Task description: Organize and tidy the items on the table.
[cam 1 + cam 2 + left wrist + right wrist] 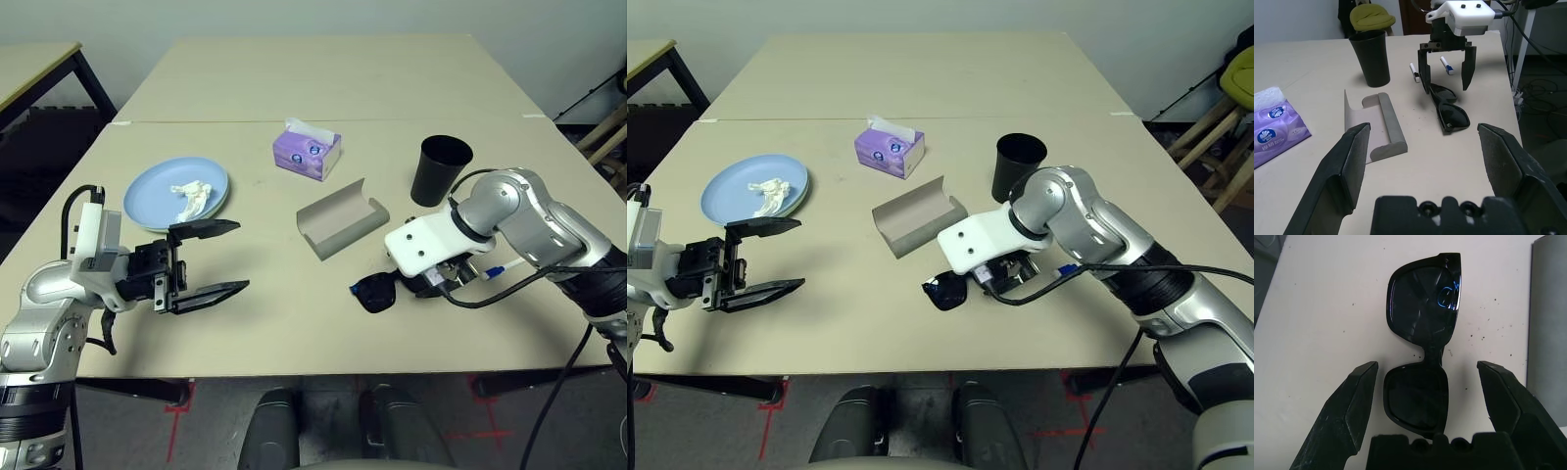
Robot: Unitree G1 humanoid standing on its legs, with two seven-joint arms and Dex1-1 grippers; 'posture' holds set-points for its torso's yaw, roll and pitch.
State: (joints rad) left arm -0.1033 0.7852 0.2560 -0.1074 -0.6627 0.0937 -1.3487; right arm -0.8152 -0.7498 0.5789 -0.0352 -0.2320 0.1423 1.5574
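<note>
Table (pixel 294 323): pale beige top w/ seam; items spread out, tidying barely begun imo.
Head view: blue plate (pixel 162 186) holds crumpled tissue (pixel 193 196); glasses case (pixel 341 222) open and empty, black cup (pixel 440 169) behind; left gripper (pixel 217 258) wide open, holding nothing.
Left wrist view: two pens (pixel 1431 67) loose by cup.
Right wrist view: right gripper (pixel 1426 378) spread wide, straddling sunglasses (pixel 1422 340), no grip yet. Left to do: sunglasses into case, pens.

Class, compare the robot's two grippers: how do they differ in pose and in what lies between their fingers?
The left gripper points level across bare table; the right gripper points steeply down. Nothing lies between the left's fingers; the right's straddle the black sunglasses. Both are open.
</note>
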